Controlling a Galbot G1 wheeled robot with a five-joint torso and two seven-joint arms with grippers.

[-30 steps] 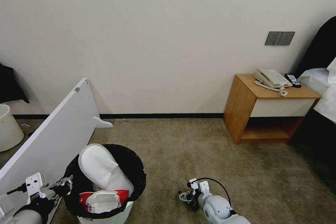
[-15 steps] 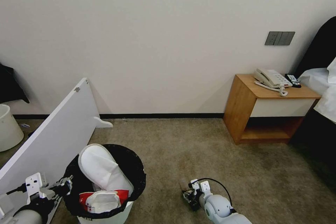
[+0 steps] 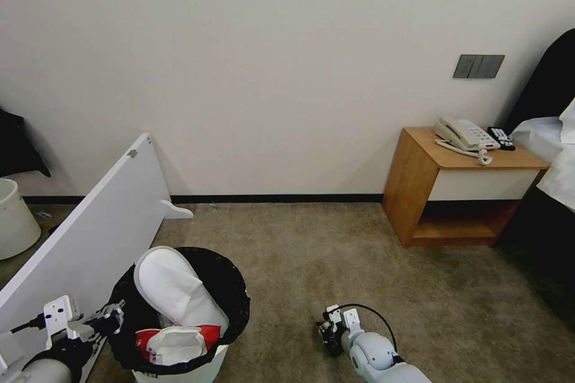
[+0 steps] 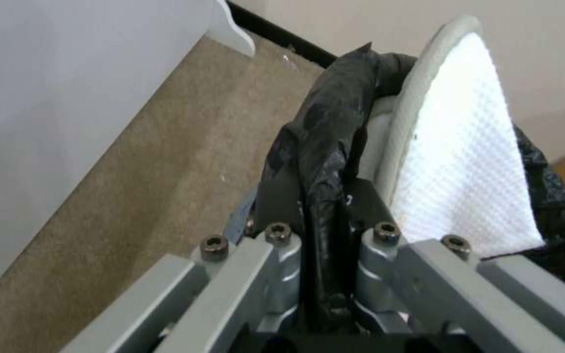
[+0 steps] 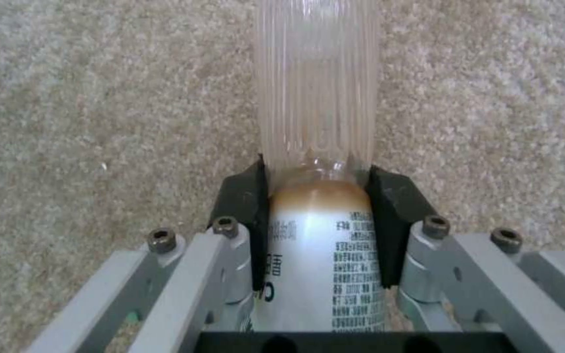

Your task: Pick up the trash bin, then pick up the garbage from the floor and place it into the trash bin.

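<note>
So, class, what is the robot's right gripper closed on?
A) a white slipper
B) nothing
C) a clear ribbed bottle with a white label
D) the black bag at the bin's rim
C: the right gripper has its pads on both sides of the bottle above the carpet.

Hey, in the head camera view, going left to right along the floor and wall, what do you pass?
Pale bucket → leaning white board → trash bin held by the left hand → right hand gripping a bottle → wooden nightstand → telephone → remote control.
</note>
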